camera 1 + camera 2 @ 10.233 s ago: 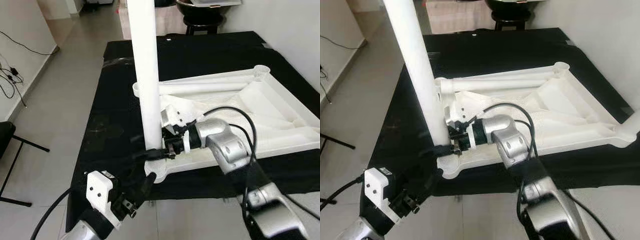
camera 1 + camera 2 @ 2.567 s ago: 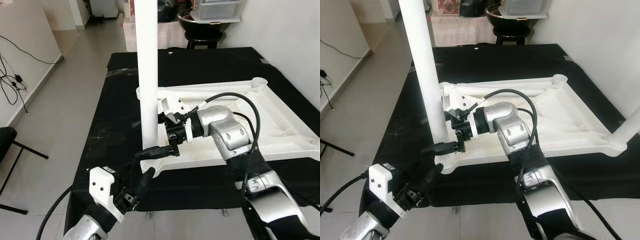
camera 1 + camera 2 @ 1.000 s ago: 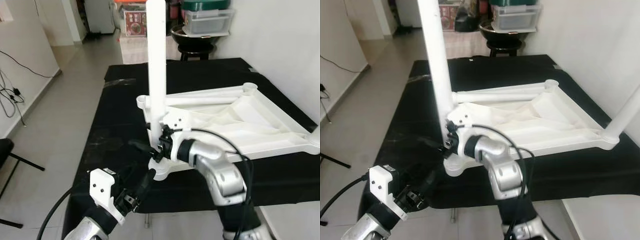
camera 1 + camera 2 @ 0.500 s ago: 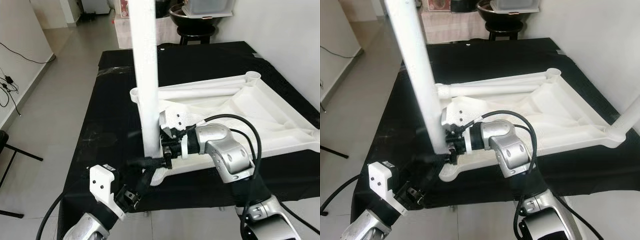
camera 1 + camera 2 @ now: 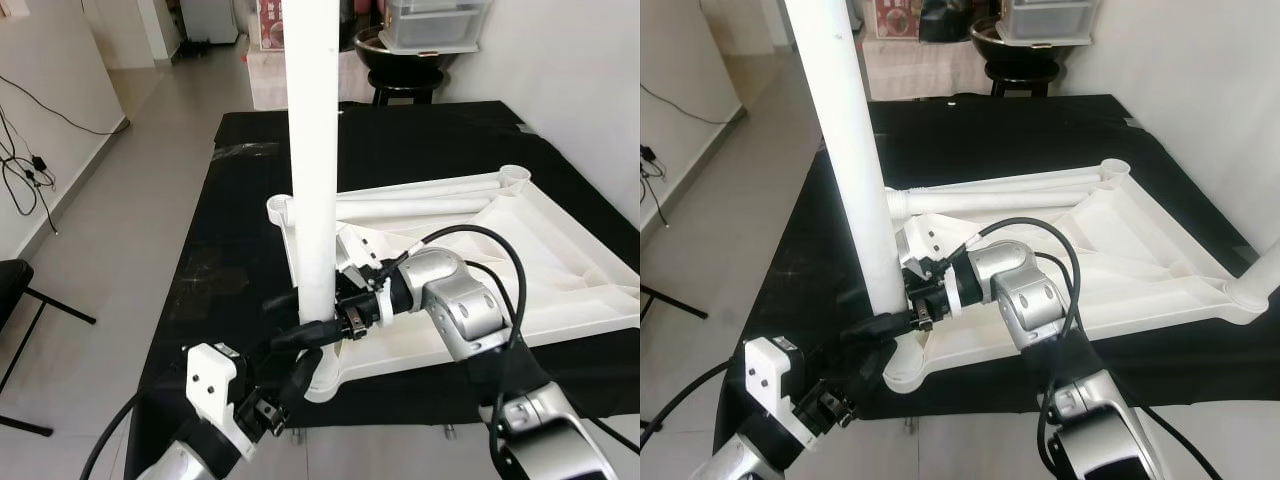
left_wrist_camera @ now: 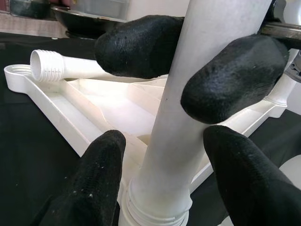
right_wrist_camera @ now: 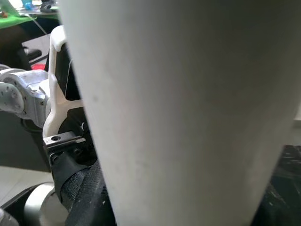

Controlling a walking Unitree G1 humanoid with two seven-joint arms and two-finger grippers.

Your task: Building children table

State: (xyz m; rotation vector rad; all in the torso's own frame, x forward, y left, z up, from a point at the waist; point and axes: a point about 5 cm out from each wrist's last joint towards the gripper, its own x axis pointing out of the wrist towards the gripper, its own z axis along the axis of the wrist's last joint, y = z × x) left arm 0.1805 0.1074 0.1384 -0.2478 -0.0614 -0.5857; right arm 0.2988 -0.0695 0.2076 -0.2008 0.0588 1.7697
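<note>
Table leg (image 5: 312, 150) stood upright in the near corner socket of the upside-down tabletop (image 5: 560, 270). Right gripper clamped it near the socket, left gripper open around it. Uneven twisting could cross-thread it.

Both grippers crowd the leg (image 5: 313, 150) base, lower centre; black cloth (image 5: 240, 200) at left lies open.

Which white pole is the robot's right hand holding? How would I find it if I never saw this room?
Look at the black table with the big white upside-down tabletop lying on it. At the tabletop's near left corner, one leg stands straight up in its socket, with the left gripper and right gripper around its base. The other leg nearby lies flat inside the tabletop.
</note>
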